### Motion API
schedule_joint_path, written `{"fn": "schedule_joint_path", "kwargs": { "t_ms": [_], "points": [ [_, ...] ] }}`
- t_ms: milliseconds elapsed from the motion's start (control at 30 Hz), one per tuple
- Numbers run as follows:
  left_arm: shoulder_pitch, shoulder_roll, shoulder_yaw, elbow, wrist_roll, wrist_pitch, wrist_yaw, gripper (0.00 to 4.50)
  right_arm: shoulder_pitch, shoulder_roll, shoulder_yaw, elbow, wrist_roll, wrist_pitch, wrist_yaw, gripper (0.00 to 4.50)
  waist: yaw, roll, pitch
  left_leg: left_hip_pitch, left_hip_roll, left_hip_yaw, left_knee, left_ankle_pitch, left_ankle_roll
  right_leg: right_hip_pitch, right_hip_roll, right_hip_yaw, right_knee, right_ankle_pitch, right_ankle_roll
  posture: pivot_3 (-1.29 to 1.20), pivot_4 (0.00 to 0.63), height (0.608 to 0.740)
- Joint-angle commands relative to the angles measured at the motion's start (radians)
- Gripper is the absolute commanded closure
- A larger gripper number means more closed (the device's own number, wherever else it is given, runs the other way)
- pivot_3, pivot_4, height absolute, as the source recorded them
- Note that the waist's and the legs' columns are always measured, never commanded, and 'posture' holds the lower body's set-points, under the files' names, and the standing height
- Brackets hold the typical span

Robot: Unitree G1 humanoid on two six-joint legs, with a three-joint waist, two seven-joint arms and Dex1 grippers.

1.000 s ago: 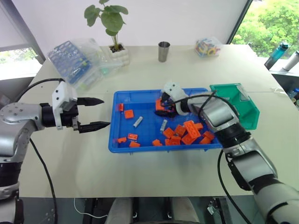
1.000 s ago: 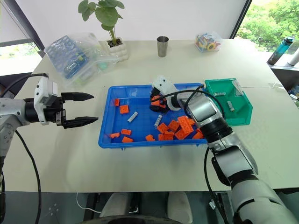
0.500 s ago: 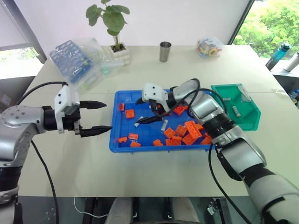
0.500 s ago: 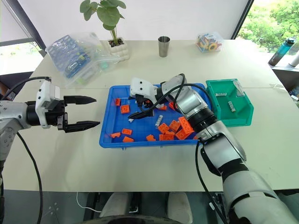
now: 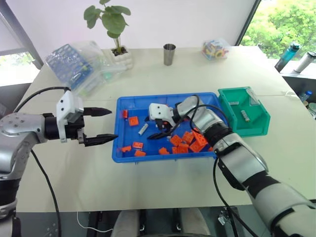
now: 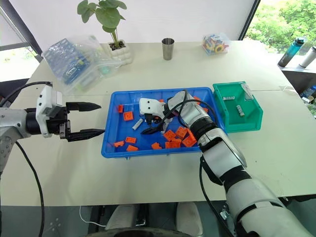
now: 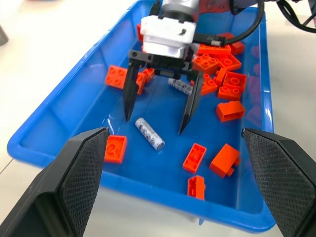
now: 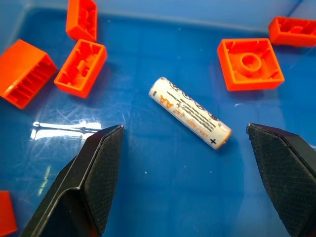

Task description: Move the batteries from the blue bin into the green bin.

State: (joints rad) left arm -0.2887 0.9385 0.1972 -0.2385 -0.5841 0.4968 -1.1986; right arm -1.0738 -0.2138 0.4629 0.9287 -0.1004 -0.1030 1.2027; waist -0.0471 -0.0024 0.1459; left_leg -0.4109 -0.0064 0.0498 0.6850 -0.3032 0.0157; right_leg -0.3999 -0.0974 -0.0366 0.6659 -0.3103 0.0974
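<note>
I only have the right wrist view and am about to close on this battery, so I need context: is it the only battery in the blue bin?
Observer: No. A second battery lies in the blue bin, behind the right gripper, next to orange bricks.
Operator: How many are in the green bin?
Observer: Two batteries lie on the floor of the green bin.
Operator: Where is the left gripper?
Observer: The left gripper hovers open outside the blue bin, off its left side, holding nothing.
</note>
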Motion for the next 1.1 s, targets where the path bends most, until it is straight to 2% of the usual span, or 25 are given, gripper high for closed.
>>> {"fn": "schedule_joint_path", "kwargs": {
  "t_ms": [33, 233, 267, 367, 533, 633, 733, 800, 933, 1000, 1100],
  "points": [
    [-0.001, 0.017, 0.030, -0.025, -0.019, 0.001, -0.002, 0.00, -0.023, 0.026, -0.015, 0.023, -0.023, -0.039, -0.013, 0.41, 0.000, 0.000, 0.000, 0.000, 0.000, 0.000, 0.000, 0.000, 0.000, 0.000, 0.000, 0.000, 0.000, 0.000, 0.000, 0.00, 0.150, 0.716],
    [-0.008, 0.013, 0.018, -0.019, -0.019, -0.001, 0.001, 0.00, -0.025, 0.052, -0.019, 0.079, -0.052, -0.057, -0.030, 0.41, 0.001, 0.000, 0.000, 0.001, 0.000, 0.000, 0.000, 0.000, 0.000, 0.001, 0.000, 0.000, 0.000, 0.000, 0.000, 0.00, 0.150, 0.716],
    [-0.009, 0.011, 0.017, -0.019, -0.019, -0.001, 0.003, 0.00, -0.022, 0.053, -0.021, 0.081, -0.055, -0.059, -0.026, 0.63, 0.001, 0.000, 0.000, 0.001, 0.000, 0.000, 0.000, 0.000, 0.000, 0.001, 0.000, 0.000, 0.000, 0.000, 0.000, 0.00, 0.150, 0.716],
    [-0.011, 0.008, 0.015, -0.019, -0.020, -0.001, 0.005, 0.00, -0.013, 0.049, -0.035, 0.073, -0.047, -0.047, -0.005, 1.69, 0.002, 0.000, 0.000, 0.001, 0.000, 0.000, 0.000, 0.000, 0.000, 0.001, 0.000, 0.000, 0.000, 0.000, 0.000, 0.00, 0.150, 0.716],
    [-0.014, 0.003, 0.008, -0.018, -0.018, -0.005, 0.006, 0.00, 0.015, 0.030, -0.056, 0.008, -0.025, -0.013, 0.019, 4.38, 0.002, 0.000, 0.000, 0.001, 0.000, 0.000, 0.000, 0.000, 0.000, 0.001, 0.000, 0.000, 0.000, 0.000, 0.000, 0.00, 0.150, 0.716],
    [-0.023, -0.002, -0.002, -0.016, -0.018, -0.003, 0.008, 0.00, 0.043, 0.012, -0.089, -0.080, -0.008, 0.039, 0.004, 4.43, 0.003, 0.000, 0.000, 0.001, 0.000, 0.000, 0.000, 0.000, 0.000, 0.001, 0.000, 0.000, 0.000, 0.000, 0.000, 0.00, 0.150, 0.716],
    [-0.027, -0.009, -0.013, -0.019, -0.024, 0.000, 0.007, 0.00, 0.113, -0.042, -0.150, -0.309, 0.032, 0.181, -0.024, 4.43, 0.007, 0.000, 0.000, 0.001, 0.000, 0.000, 0.000, 0.000, 0.000, 0.001, -0.001, 0.000, 0.000, 0.000, 0.000, 0.00, 0.150, 0.716],
    [-0.029, -0.018, -0.023, -0.019, -0.024, -0.003, 0.009, 0.00, 0.183, -0.093, -0.217, -0.528, 0.076, 0.347, -0.060, 4.43, 0.009, 0.000, 0.000, 0.001, 0.000, -0.001, 0.000, 0.000, 0.000, 0.001, -0.001, 0.000, 0.000, 0.000, 0.000, 0.00, 0.150, 0.716],
    [-0.048, -0.052, -0.047, -0.008, -0.018, -0.012, 0.017, 0.00, 0.332, -0.233, -0.426, -0.953, 0.162, 0.722, -0.174, 4.43, 0.023, 0.001, 0.000, 0.000, 0.000, -0.001, 0.000, 0.000, 0.000, 0.002, -0.002, 0.000, -0.001, 0.000, 0.000, 0.00, 0.150, 0.716],
    [-0.061, -0.070, -0.057, -0.003, -0.019, -0.013, 0.022, 0.00, 0.392, -0.312, -0.541, -1.072, 0.186, 0.857, -0.226, 4.43, 0.034, 0.001, 0.000, 0.000, 0.000, -0.001, 0.000, 0.000, 0.000, 0.002, -0.002, 0.000, -0.001, 0.000, 0.000, 0.00, 0.150, 0.716],
    [-0.075, -0.087, -0.074, -0.003, -0.022, -0.012, 0.014, 0.00, 0.507, -0.467, -0.711, -1.145, 0.170, 0.955, -0.299, 4.43, 0.044, 0.000, 0.001, 0.000, -0.001, -0.001, 0.000, 0.000, 0.000, 0.002, -0.003, 0.000, -0.002, 0.000, 0.000, 0.00, 0.150, 0.716]
  ]
}}
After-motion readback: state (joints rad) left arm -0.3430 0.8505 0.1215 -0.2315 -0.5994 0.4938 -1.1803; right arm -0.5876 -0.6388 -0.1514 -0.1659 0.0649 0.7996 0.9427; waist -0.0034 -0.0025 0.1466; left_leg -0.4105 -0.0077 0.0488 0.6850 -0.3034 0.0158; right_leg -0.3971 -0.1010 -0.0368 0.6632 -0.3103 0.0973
